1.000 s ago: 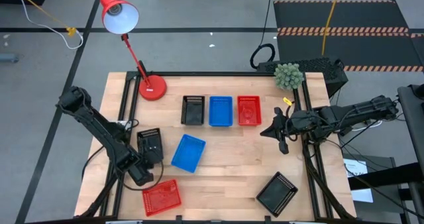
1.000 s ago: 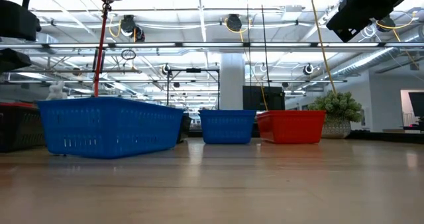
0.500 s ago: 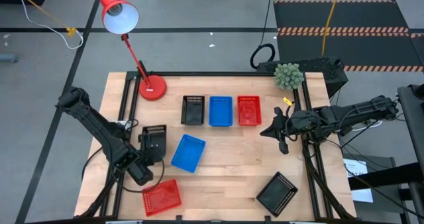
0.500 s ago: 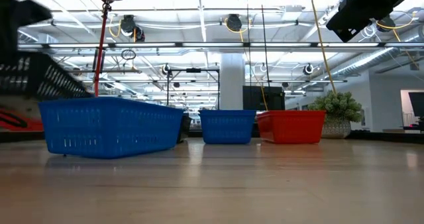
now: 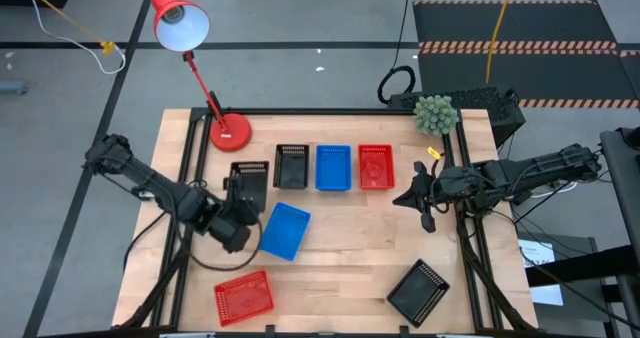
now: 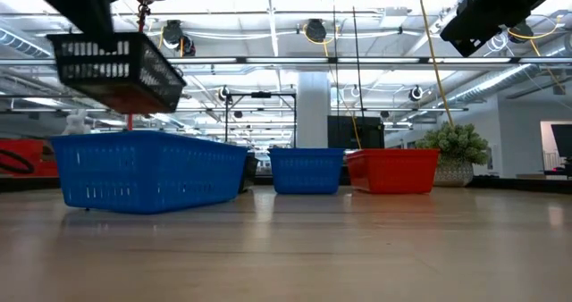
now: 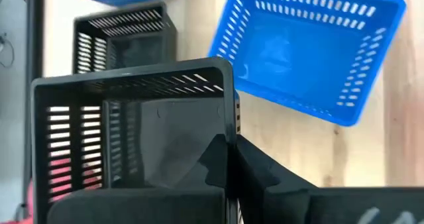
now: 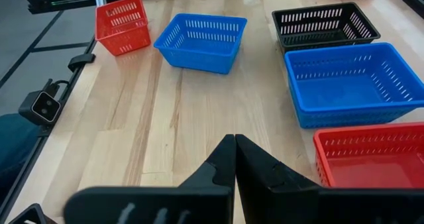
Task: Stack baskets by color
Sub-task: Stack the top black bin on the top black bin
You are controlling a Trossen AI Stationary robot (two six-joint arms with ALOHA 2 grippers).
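Observation:
My left gripper [image 5: 243, 200] is shut on a black basket [image 5: 249, 176] and holds it in the air left of the far row, above the loose blue basket [image 6: 147, 170] in the low view. The far row is a black basket [image 5: 291, 166], a blue one [image 5: 333, 168] and a red one [image 5: 376, 167], each resting on its base. The loose blue basket [image 5: 284, 230] lies skewed at mid-table. A red basket [image 5: 243, 297] sits near the front left, another black one [image 5: 417, 291] near the front right. My right gripper [image 5: 425, 200] hangs shut over the table's right side. My left gripper pinches one wall of the black basket near a corner [image 7: 230, 121], one finger [image 7: 211, 159] inside the basket and one [image 7: 265, 177] outside. The fingers slant down from the table's near left side. The basket [image 6: 116, 65] hangs lifted clear and tilted.
A red desk lamp stands with its round base [image 5: 230, 131] at the far left corner, and a small potted plant [image 5: 434, 113] at the far right. Bare wood lies between the loose blue basket and the front right black basket.
My left gripper has risen and gone toward the far edge and a little right, turning as it went. The black basket has come up off the table with it and now hangs tilted beside the far row's black basket.

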